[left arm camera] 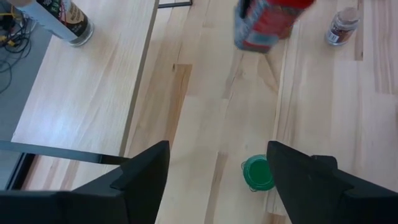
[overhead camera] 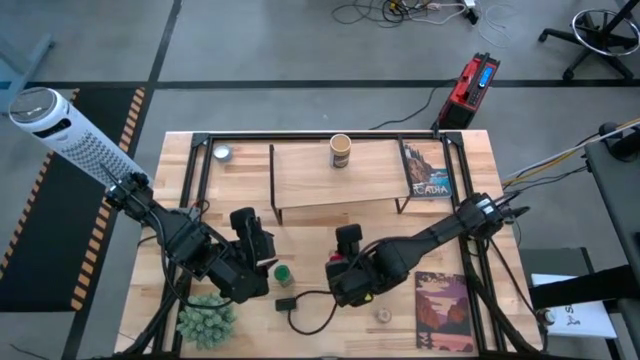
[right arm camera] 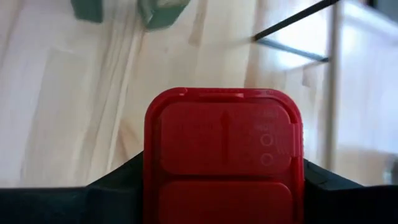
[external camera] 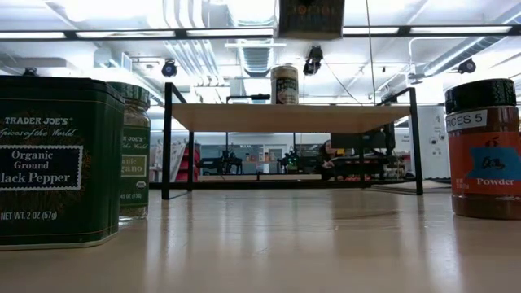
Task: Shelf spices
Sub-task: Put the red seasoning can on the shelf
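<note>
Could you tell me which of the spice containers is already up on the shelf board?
Only the tan cylinder stands upright on the shelf board. The green-lidded jar sits on the table, and the red square tin is in the right claw.

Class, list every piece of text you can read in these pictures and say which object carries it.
"TRADER JOE'S", "Spices of the World", "Organic Ground Black Pepper", "NET WT. 2 OZ (57g)": dark green tin.
"Organic": green-lidded jar, cut off by the tin; "TRADER JOE'S" above it is partly readable.
"5", "Powder": dark-lidded brown jar; the other words are partly cut off.
Tan cylinder on the shelf: too small to read.
</note>
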You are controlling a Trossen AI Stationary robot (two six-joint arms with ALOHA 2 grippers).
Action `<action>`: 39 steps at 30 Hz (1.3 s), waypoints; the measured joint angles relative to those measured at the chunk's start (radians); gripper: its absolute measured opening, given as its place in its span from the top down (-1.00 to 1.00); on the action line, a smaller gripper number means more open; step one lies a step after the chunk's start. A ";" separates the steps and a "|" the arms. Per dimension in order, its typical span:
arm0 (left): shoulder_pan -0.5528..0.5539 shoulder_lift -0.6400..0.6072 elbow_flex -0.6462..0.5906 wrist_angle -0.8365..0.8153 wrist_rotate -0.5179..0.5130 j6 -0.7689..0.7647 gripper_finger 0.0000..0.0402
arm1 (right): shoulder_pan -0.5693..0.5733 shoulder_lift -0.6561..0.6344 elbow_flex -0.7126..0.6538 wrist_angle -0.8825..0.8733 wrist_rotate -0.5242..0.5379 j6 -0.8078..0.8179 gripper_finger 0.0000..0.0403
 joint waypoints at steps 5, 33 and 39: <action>0.000 0.002 0.000 0.006 -0.002 0.005 -0.29 | -0.021 -0.086 0.000 -0.007 0.035 -0.012 0.02; 0.000 0.040 -0.077 0.210 -0.109 0.090 -0.25 | -0.354 -0.359 -0.319 0.311 -0.163 -0.324 0.00; 0.000 0.036 -0.172 0.304 -0.108 0.071 -0.23 | -0.418 -0.375 -0.366 0.358 -0.239 -0.374 0.00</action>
